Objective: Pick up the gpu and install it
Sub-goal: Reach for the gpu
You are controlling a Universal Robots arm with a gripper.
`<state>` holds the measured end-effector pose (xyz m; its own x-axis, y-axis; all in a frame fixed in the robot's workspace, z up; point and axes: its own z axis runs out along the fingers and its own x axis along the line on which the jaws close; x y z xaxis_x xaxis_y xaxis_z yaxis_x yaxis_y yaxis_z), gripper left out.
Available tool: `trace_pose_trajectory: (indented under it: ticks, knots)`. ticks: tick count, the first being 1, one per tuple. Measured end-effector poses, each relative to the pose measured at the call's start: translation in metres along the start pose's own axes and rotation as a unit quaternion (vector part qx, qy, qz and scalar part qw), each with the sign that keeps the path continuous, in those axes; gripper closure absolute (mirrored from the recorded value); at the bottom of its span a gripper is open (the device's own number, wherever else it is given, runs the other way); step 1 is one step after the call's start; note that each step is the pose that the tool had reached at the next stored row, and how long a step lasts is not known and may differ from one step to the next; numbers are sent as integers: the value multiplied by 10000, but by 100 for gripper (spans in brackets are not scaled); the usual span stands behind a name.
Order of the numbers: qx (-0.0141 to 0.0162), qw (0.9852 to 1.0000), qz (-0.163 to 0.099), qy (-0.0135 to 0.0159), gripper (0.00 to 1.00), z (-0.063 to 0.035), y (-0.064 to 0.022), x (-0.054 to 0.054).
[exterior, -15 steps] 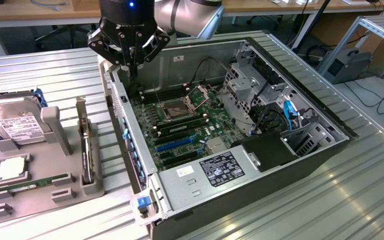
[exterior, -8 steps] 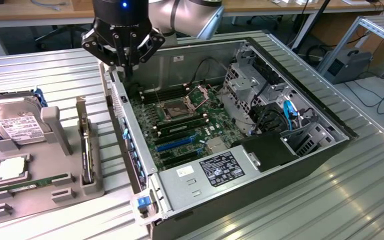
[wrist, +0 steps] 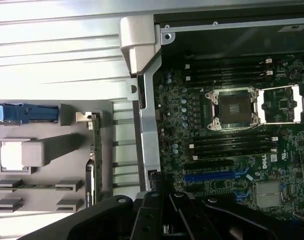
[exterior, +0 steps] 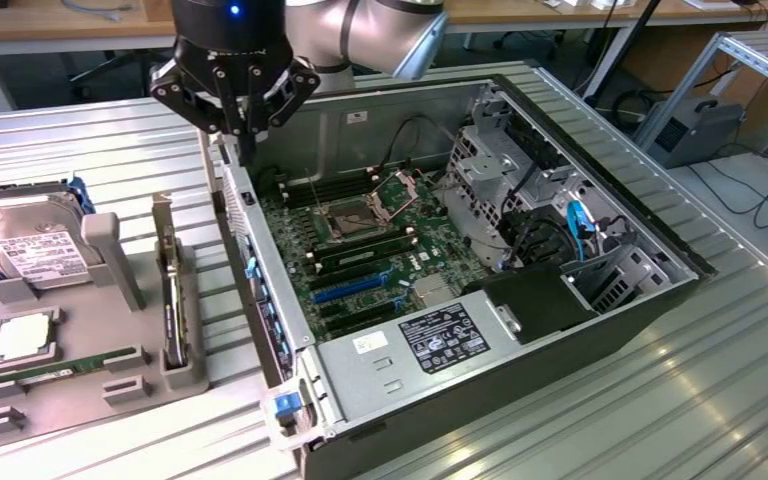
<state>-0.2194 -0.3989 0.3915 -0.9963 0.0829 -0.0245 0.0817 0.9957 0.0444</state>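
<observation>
The gpu [exterior: 171,300] stands on edge in a slot of the grey holder [exterior: 131,385] at the exterior view's left, its silver bracket pointing up. In the wrist view the gpu [wrist: 95,150] shows edge-on in the same holder. My gripper [exterior: 241,138] hangs above the rear wall of the open computer case [exterior: 398,370], a good way from the gpu. Its fingers are shut with nothing between them. The wrist view has the gripper [wrist: 166,217] over the case edge, next to the motherboard [wrist: 231,150] and its blue slot [wrist: 216,176].
On the holder also sit a silver hard drive [exterior: 31,250], a square processor [exterior: 21,340] and a green memory stick [exterior: 64,368]. Inside the case are a drive cage [exterior: 491,170] and cables [exterior: 578,225]. The table is ribbed metal [exterior: 704,400].
</observation>
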Motion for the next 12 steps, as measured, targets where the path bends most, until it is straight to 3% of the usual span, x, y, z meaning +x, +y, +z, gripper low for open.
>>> trace_pose_trajectory:
  ticks: [12]
  knots:
    - [0,10000,0,0,89,-3,-11,135]
